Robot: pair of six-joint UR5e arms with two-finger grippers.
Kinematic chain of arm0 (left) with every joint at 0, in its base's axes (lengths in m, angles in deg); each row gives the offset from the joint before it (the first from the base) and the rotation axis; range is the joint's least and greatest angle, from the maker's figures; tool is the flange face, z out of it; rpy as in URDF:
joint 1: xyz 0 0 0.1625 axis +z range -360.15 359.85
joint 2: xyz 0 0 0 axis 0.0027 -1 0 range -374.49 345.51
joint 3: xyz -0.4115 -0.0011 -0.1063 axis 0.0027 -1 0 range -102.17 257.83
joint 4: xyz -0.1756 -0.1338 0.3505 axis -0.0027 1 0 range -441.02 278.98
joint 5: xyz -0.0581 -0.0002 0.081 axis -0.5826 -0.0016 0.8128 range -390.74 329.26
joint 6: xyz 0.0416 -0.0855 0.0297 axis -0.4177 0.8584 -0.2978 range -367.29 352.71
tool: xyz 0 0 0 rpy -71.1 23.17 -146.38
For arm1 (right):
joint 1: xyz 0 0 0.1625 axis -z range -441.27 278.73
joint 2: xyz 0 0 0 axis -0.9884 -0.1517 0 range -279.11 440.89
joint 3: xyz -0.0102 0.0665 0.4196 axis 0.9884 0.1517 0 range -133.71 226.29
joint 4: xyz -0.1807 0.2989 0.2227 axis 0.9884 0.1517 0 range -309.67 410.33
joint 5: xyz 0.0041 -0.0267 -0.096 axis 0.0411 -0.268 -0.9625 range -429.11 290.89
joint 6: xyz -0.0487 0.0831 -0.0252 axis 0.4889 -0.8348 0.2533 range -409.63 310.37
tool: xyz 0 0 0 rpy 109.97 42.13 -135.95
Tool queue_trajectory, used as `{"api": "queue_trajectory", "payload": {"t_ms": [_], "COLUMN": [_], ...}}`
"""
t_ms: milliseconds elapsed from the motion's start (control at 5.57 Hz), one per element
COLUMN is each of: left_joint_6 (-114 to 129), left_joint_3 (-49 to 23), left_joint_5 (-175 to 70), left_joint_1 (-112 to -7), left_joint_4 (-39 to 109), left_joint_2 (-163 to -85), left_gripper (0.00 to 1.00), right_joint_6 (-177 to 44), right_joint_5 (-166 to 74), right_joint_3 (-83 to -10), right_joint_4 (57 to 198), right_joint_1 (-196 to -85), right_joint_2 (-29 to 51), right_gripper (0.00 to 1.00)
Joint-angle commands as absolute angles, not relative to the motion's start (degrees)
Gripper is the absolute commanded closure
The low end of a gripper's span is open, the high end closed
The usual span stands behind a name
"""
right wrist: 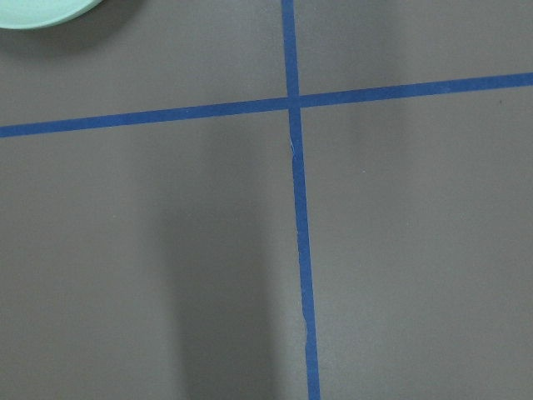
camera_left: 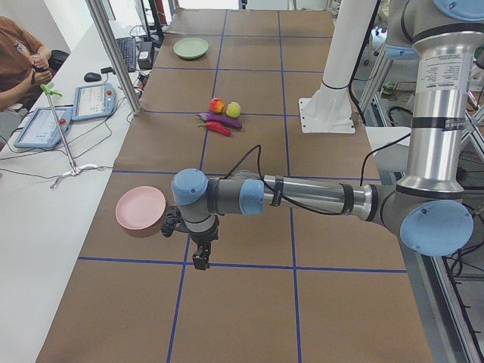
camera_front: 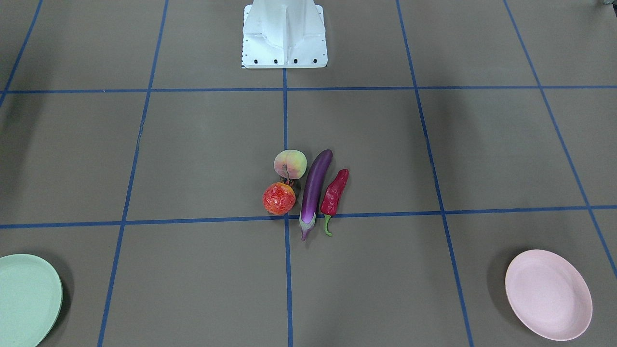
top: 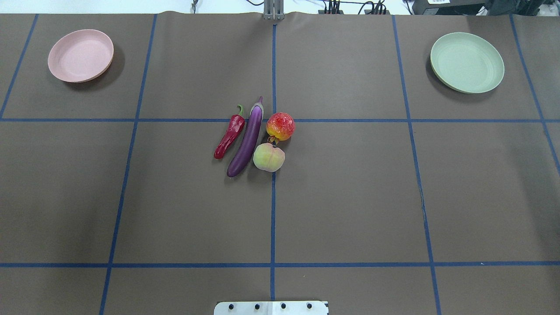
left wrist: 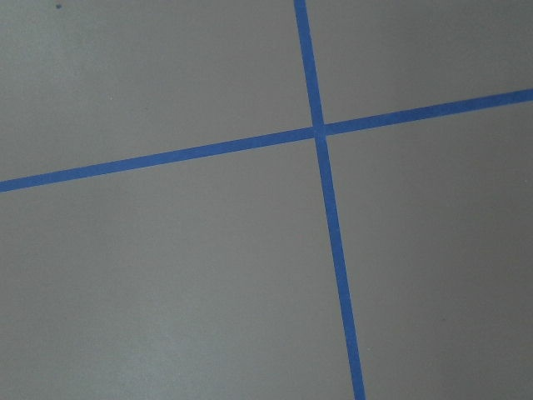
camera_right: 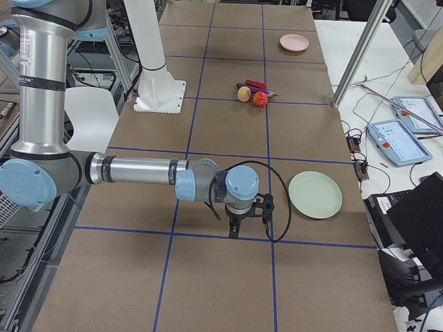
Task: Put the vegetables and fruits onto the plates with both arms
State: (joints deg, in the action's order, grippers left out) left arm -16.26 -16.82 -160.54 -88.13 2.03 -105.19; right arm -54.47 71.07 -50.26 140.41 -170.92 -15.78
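Four items lie close together at the table's middle: a purple eggplant (top: 247, 140), a red chili (top: 229, 136) on its left, a peach (top: 268, 157) and a red-orange bumpy fruit (top: 280, 126) on its right. The pink plate (top: 80, 55) lies far left and the green plate (top: 467, 62) far right, both bare. Only the side views show the arms. My left gripper (camera_left: 200, 261) hangs over the mat beside the pink plate (camera_left: 140, 208). My right gripper (camera_right: 233, 232) hangs left of the green plate (camera_right: 315, 195). Whether either is open or shut, I cannot tell.
The white base block (camera_front: 284, 33) stands at the robot's edge of the table. Blue tape lines (top: 273, 210) grid the brown mat. A side bench holds tablets (camera_left: 92, 100) and cables, with a person (camera_left: 19, 60) seated there. A metal post (camera_left: 113, 53) stands at the table's edge.
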Motion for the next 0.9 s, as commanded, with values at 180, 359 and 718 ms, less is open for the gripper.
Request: {"api": "queue_trajectory", "payload": {"t_ms": [180, 359, 718], "left_joint_6": [-16.17, -16.17, -16.00], "left_joint_3": [-17.00, -18.31, -23.39], "left_joint_5": [-162.05, -162.57, -162.57], "left_joint_1": [-88.05, -87.44, -80.70], "left_joint_4": [1.60, -3.63, -3.79], "left_joint_2": [-108.94, -114.19, -117.58], "left_gripper": [0.00, 0.00, 0.00], "right_joint_6": [-54.64, -54.82, -54.91], "right_joint_5": [71.16, 72.20, 74.23], "right_joint_3": [-50.65, -50.83, -50.83], "right_joint_4": [140.42, 140.33, 140.15], "right_joint_1": [-170.92, -170.92, -170.92], "right_joint_2": [-15.36, -15.35, -15.36], "right_gripper": [0.00, 0.00, 0.00]}}
